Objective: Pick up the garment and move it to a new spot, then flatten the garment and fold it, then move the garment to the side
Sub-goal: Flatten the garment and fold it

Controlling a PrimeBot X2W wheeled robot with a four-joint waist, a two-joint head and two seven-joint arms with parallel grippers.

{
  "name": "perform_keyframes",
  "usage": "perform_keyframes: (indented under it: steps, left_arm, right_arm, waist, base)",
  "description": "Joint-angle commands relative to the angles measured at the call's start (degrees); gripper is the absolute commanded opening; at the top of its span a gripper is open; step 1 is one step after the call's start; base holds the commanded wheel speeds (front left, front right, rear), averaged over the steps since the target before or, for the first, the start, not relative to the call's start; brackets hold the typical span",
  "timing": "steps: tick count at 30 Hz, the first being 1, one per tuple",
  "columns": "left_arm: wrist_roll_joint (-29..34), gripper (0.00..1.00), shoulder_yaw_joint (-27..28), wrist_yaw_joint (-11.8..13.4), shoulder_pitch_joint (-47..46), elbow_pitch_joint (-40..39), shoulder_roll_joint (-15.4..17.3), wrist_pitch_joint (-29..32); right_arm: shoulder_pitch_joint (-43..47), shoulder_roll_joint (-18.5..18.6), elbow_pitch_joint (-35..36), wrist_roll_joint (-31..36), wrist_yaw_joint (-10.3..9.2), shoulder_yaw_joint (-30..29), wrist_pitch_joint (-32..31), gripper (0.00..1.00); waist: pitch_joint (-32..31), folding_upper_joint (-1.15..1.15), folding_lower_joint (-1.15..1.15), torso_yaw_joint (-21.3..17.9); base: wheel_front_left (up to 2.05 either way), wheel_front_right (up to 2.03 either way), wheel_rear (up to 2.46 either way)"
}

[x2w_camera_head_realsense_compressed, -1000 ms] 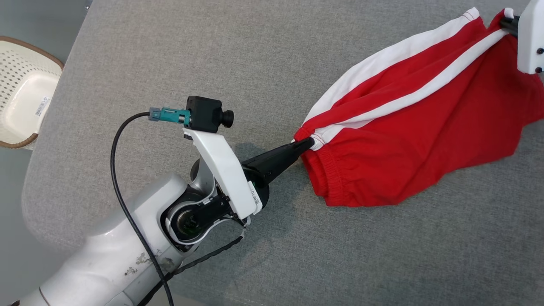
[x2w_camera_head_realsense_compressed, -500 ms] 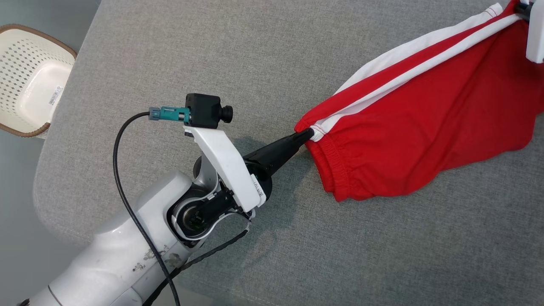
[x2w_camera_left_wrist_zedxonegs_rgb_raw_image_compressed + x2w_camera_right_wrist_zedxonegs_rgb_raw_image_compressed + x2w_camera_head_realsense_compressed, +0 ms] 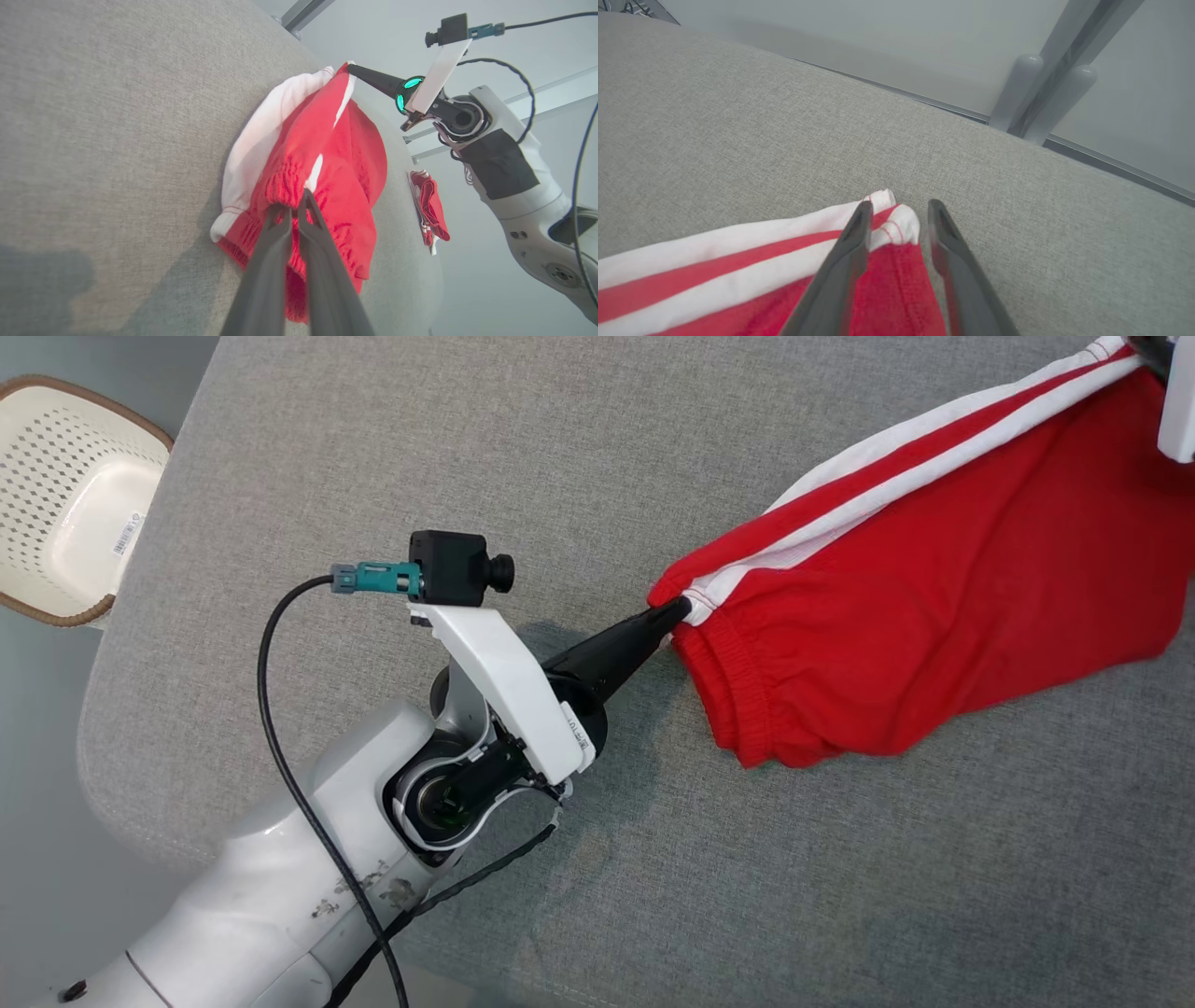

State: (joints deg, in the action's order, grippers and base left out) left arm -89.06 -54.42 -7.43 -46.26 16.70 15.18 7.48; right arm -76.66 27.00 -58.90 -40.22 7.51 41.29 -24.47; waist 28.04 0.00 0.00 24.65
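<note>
Red shorts with white side stripes [image 3: 934, 588] lie stretched across the grey padded table [image 3: 560, 448]. My left gripper [image 3: 681, 611] is shut on the elastic waistband corner, and its wrist view shows the fingers [image 3: 294, 205] pinching the gathered red band. In the head view the right arm's white housing [image 3: 1178, 401] sits at the top right corner, by the striped leg hem. My right gripper [image 3: 899, 210] stands with its fingers apart, the white hem corner [image 3: 896, 224] lying between them against the left finger. That gripper [image 3: 351, 67] also appears in the left wrist view, at the shorts' far tip.
A white perforated basket [image 3: 56, 504] stands off the table's left end. Another folded red garment [image 3: 430, 205] lies near the table's edge beneath the right arm. Grey metal posts [image 3: 1045, 93] rise behind the table's far edge.
The head camera has shifted, so the basket sits further right. The shorts still lie stretched between the two grippers, the striped hem still at the top right corner.
</note>
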Motion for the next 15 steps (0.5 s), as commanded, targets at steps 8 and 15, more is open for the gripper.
perform_keyframes:
  steps: [8,15]
  left_arm:
    - [0.66,0.79,0.29,-0.1,-1.39,3.13,-0.75,-1.77]
    - [2.01,1.0,0.75,-0.1,-2.0,8.9,-1.19,-5.18]
  right_arm:
    - [-2.35,-0.77,-5.09,2.67,-0.04,-0.98,8.99,1.0]
    - [-1.12,-1.79,-8.5,2.82,-0.03,-1.39,13.8,1.0]
  waist:
    - [-0.33,0.0,0.0,-0.31]
    - [-1.55,0.0,0.0,-1.27]
  base:
    - [0.0,0.0,0.0]
    - [0.0,0.0,0.0]
